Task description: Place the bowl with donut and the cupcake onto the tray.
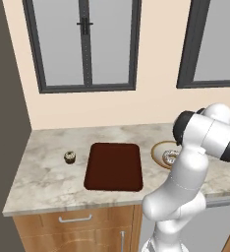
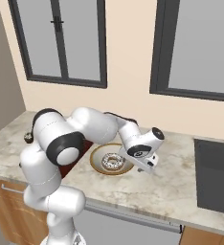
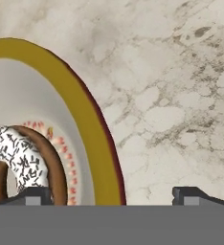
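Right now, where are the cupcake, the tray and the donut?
cupcake (image 1: 70, 157): left base view, on its pale top.
tray (image 1: 114, 166): left base view, bare middle of its dark surface.
donut (image 2: 114, 161): right base view, on the glazed ring, inside the bowl.

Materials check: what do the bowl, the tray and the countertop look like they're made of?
Shallow round cream bowl with golden-tan rim: looks like glazed ceramic, smooth inside with a crisp painted rim band; could be plastic. Flat dark reddish-brown rectangular tray: matte, uniform colour, rounded corners; plastic or stained wood, no grain visible. Grey-beige veined countertop: marble-like stone or laminate, mottled veining.
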